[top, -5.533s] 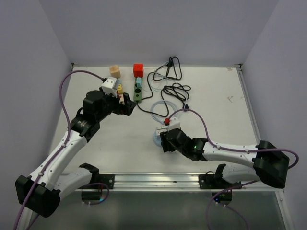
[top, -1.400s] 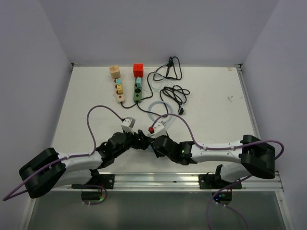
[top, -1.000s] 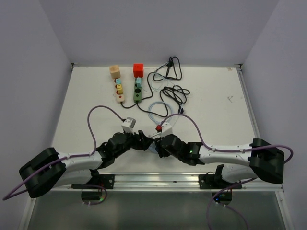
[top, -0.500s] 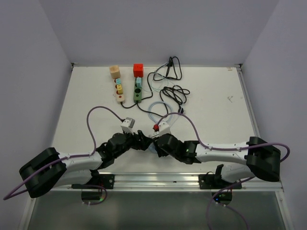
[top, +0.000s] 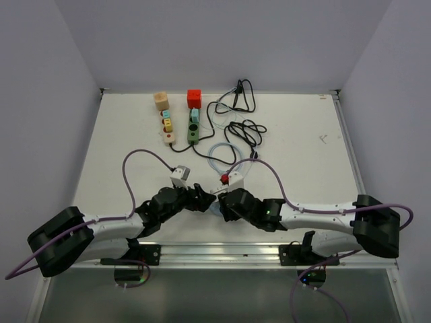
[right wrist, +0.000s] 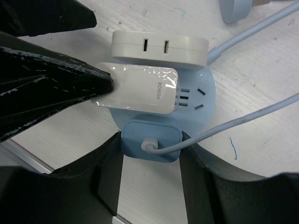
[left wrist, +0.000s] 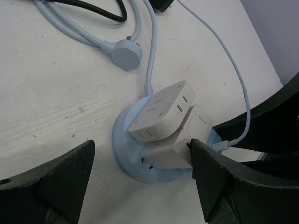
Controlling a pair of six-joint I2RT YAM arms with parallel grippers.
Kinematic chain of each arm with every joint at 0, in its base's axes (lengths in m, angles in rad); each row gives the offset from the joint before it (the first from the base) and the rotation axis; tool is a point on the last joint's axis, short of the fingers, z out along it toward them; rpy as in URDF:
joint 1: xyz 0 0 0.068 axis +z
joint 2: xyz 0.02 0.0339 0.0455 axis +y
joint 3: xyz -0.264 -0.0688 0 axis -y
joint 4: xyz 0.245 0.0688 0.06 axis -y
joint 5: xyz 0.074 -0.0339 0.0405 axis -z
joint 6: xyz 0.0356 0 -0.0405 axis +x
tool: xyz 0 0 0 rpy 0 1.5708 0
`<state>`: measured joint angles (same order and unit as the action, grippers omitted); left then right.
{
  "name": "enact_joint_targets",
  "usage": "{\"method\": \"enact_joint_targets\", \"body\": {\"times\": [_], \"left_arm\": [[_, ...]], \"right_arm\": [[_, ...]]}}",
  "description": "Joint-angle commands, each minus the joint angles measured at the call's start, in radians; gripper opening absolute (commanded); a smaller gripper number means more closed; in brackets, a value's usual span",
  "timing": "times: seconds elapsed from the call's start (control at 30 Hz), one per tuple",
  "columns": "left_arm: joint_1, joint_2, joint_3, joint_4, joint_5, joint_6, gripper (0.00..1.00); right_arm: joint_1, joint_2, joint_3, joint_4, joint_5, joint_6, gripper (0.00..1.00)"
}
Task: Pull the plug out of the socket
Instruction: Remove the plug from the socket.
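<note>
The blue plug (right wrist: 149, 140) sits in the round pale-blue socket (right wrist: 206, 105), which lies flat on the table (top: 135, 168) close to the near edge, between the two wrists. Beside it on the same disc are a white charger (right wrist: 140, 88) and a white adapter (right wrist: 159, 44). We judge the plug to be a small, light, hard shell with smooth sides, so it could slip under a weak pinch. Its thin cable (right wrist: 238, 122) is soft and no place to pull. The two flat flanks are the hold to take, and the pull should go straight up along the pins. The socket looks light too, so we expect it to lift with the plug unless something bears down on it. The right gripper (right wrist: 150, 156) is clamped on those flanks, one finger against each side. The left gripper (left wrist: 140, 145) stands wide apart around the disc and holds nothing, with one fingertip (left wrist: 198, 151) touching the end of the charger. In the top view, the left arm (top: 111, 225) and the right arm (top: 316, 215) lie low and stretched inward along the near edge, and their wrists meet over the socket.
</note>
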<state>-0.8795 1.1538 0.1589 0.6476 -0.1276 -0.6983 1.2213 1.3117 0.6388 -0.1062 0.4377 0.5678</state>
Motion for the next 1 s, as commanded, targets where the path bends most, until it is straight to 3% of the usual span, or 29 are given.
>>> {"method": "enact_joint_targets", "body": {"times": [0.0,0.3,0.6,0.97], "left_arm": [[-0.006,0.032,-0.035,-0.206,-0.060,0.052,0.85],[-0.006,0.055,-0.036,-0.186,-0.047,0.062,0.85],[-0.004,0.107,-0.030,-0.155,-0.023,0.056,0.86],[-0.006,0.107,-0.035,-0.158,-0.021,0.056,0.85]], "right_arm": [[-0.049,-0.094,-0.051,0.100,-0.125,0.066,0.07],[-0.040,-0.040,0.005,0.045,-0.117,0.037,0.06],[0.075,0.092,0.174,-0.119,0.081,0.021,0.06],[-0.006,-0.047,0.053,-0.024,-0.042,0.086,0.08]]}}
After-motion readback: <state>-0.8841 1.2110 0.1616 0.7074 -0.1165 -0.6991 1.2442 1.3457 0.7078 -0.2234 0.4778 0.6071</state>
